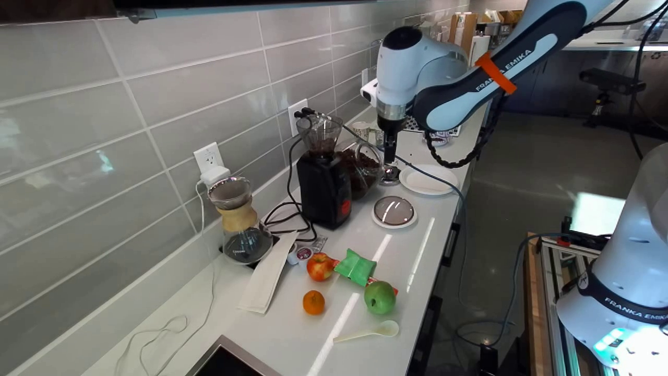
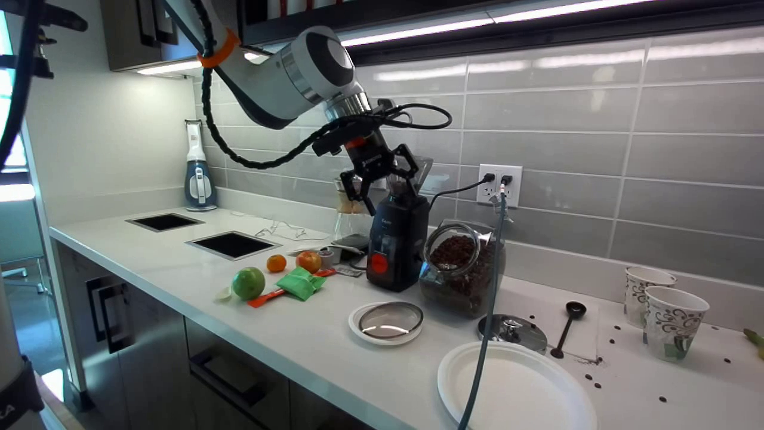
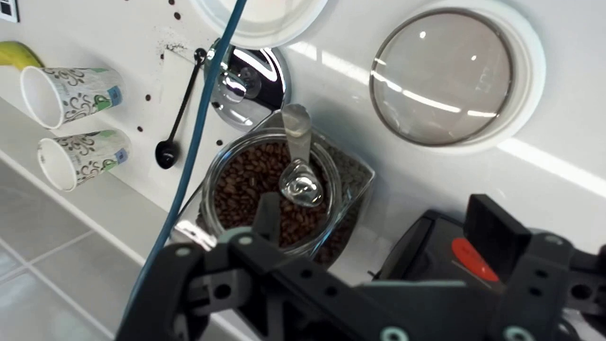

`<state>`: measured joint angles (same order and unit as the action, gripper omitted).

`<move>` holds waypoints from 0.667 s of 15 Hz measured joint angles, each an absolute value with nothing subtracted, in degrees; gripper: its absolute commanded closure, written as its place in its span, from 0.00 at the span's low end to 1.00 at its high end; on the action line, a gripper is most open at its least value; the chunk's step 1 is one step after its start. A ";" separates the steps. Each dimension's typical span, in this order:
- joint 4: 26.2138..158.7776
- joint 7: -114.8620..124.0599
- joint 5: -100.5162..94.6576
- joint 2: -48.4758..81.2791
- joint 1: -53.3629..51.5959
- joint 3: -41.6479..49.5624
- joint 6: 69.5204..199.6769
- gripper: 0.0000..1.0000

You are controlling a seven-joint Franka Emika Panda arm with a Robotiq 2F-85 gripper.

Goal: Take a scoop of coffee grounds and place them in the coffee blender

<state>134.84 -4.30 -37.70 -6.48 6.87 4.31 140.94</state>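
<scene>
One end effector (image 3: 382, 226), spread wide, raised over the tabletop (image 2: 310, 334). In an exterior view: one coffee blender (image 2: 397, 242), black, upright, far side; one glass bean jar (image 2: 456, 295), just right of it; one black scoop (image 2: 566, 330), lying farther right, between chrome lid (image 2: 519, 334) and two paper cups (image 2: 671, 325); one white plate (image 2: 537, 388), near; one orange (image 2: 276, 263), one apple (image 2: 308, 261) and one green packet (image 2: 301, 283), left. In the wrist view: one shiny spoon (image 3: 299, 147), in the jar's mouth.

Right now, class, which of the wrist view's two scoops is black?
The thin-handled scoop, lying between the paper cups and the chrome lid; the pale, shiny scoop crosses the bean jar's rim.
</scene>
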 measured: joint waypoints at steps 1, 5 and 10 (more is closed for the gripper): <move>135.77 -2.75 -38.74 -8.33 7.11 4.39 142.84 0.00; 138.94 4.93 -45.64 -14.23 9.23 4.64 152.80 0.00; 141.18 15.12 -51.58 -18.93 12.90 4.55 160.40 0.00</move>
